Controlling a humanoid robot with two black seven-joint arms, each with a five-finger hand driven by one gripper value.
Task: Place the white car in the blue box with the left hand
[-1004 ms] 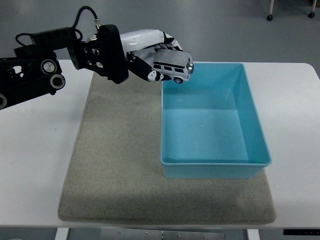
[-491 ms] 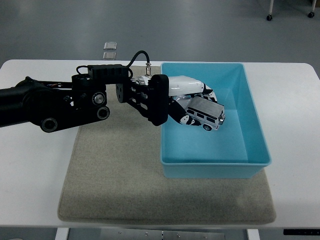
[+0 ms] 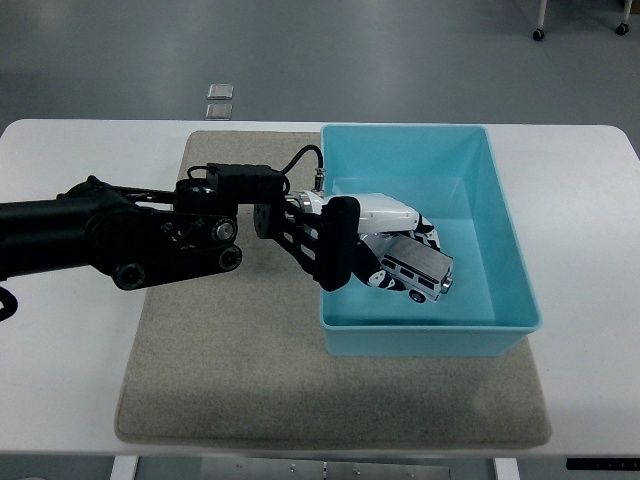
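Now the left hand (image 3: 385,235) grips the white car (image 3: 413,272) inside the blue box (image 3: 505,225), nose lower right

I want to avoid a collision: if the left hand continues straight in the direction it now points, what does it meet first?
Probably the blue box: the left hand, holding the white car, points right and slightly down, toward the floor or right wall. Depth is unclear.

A mat (image 3: 230,370) lies on the bench (image 3: 60,350). The box (image 3: 505,235) stands on the mat's right part. The left hand (image 3: 385,245) reaches in from the left over the box's left wall, and the car (image 3: 415,272) sits inside the box near its front left, under the fingers (image 3: 432,232).
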